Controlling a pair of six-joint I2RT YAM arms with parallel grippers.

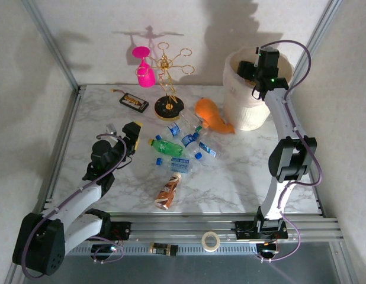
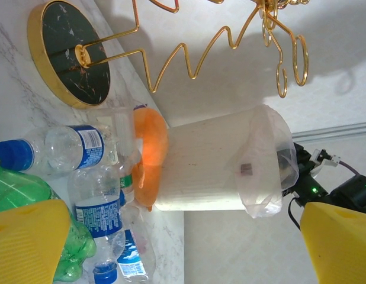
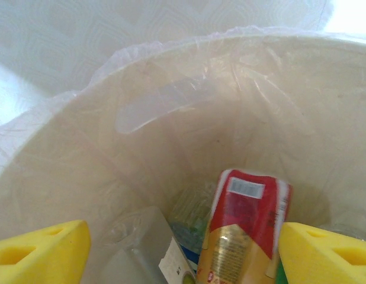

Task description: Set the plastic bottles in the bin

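**Above the bin (image 1: 245,112) — right gripper (image 1: 253,72) empty**

Its jaws stand wide apart; a red-labelled bottle (image 3: 245,231) lies inside the bin. The left gripper (image 1: 132,134), jaws also spread, hovers beside the green bottle (image 1: 167,147) — clear bottles (image 1: 189,139) and a brown bottle (image 1: 167,190) lie on the table (image 1: 242,171).

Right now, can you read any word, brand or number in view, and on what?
No text can be read.
Blue-labelled bottle: white print, blurred.
Red-labelled bottle in the bin: white patch and print, blurred.
Brown bottle: label too small.
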